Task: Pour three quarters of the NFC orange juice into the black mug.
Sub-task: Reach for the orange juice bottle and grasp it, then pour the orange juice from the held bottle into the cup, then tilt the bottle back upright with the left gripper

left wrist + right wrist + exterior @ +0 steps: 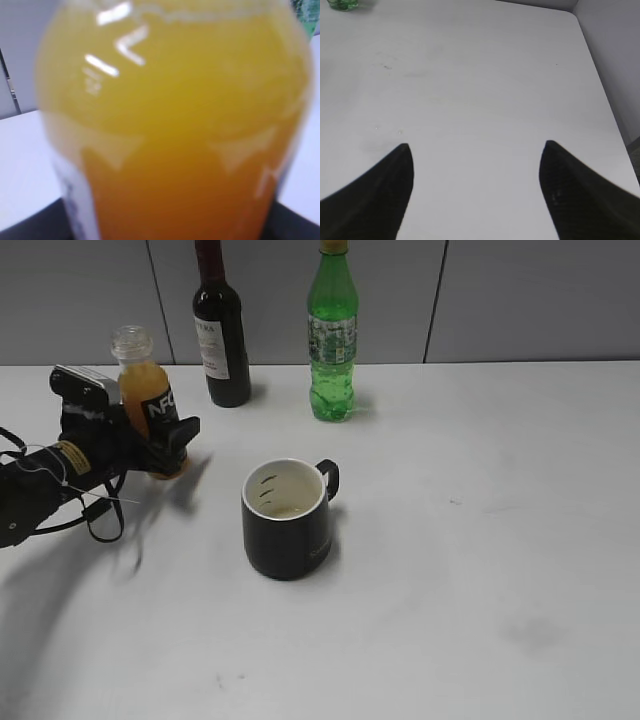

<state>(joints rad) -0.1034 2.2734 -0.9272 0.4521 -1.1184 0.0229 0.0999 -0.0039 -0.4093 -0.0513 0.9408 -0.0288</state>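
Observation:
The NFC orange juice (143, 385) is a small clear bottle with no cap and a black label. It stands upright at the left of the white table. My left gripper (160, 447) is shut around its lower half. In the left wrist view the orange juice (175, 125) fills the frame, blurred. The black mug (285, 530) stands to the right of the bottle, nearer the front, with its handle pointing right and back. Its white inside shows a few dark marks. My right gripper (477, 150) is open and empty over bare table; it is out of the exterior view.
A dark wine bottle (222, 330) and a green soda bottle (332, 335) stand at the back by the grey wall. The green bottle's base shows in the right wrist view (342, 4). The table's right edge (602, 85) runs beside a wall.

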